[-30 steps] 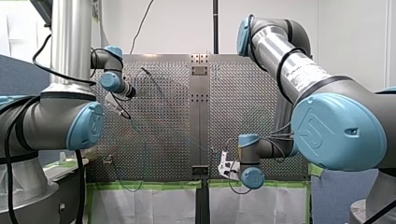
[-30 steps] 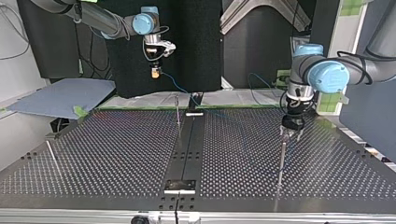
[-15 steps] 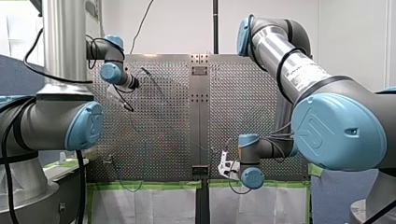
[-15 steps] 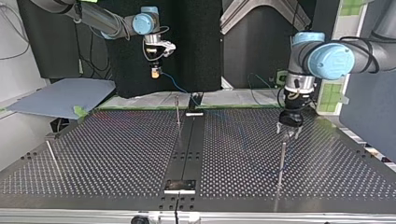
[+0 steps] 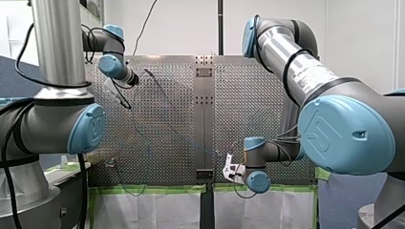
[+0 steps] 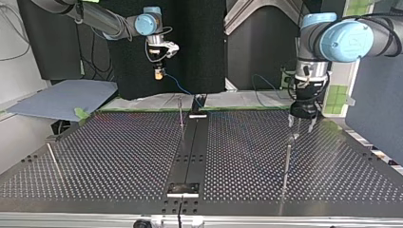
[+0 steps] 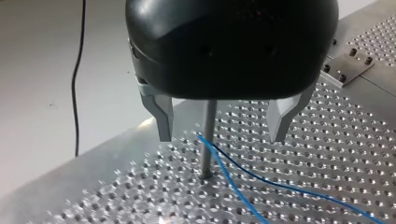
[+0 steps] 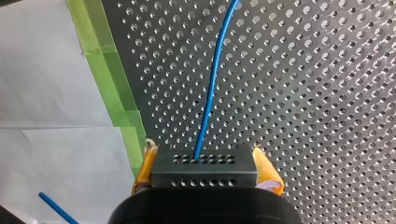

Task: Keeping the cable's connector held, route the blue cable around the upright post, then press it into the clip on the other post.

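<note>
Fingers are unreadable in the front view, my left gripper (image 5: 125, 102) and my right gripper (image 5: 232, 174) well apart over the silver perforated metal table (image 5: 258, 95). In the top view the left gripper hangs just above the thin upright metal post (image 6: 287, 164), spread and empty, while the right gripper, well apart from that post, trails the thin blue cable (image 6: 178, 88). The left wrist view sets the post between parted metal fingers (image 7: 163, 119), touching neither, the cable just beside it; the right wrist view shows yellow pads (image 8: 266, 170) clamped on the black perforated connector block (image 8: 204, 170).
</note>
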### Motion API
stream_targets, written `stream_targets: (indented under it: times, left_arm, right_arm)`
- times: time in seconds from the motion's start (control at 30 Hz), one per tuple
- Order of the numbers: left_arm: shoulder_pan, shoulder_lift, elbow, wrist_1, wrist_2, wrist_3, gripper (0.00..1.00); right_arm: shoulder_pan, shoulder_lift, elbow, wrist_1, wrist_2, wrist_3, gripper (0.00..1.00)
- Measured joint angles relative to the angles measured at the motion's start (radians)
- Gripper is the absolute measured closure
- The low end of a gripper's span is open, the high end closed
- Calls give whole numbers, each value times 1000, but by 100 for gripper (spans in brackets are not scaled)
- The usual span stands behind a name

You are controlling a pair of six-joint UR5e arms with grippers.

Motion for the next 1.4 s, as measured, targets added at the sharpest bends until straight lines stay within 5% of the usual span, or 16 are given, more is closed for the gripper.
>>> stream_targets:
  times: [0.43,0.77,1.4]
  left_arm:
    - [0,97,48,-104,-22,104,2]
    - [-31,86,135,-191,-27,191,2]
    - [-170,-7,295,-351,-139,351,2]
  right_arm:
    - [1,0,-9,2,-6,7,100]
    - [7,0,-13,2,-24,9,100]
    - [9,0,-13,6,-27,-3,100]
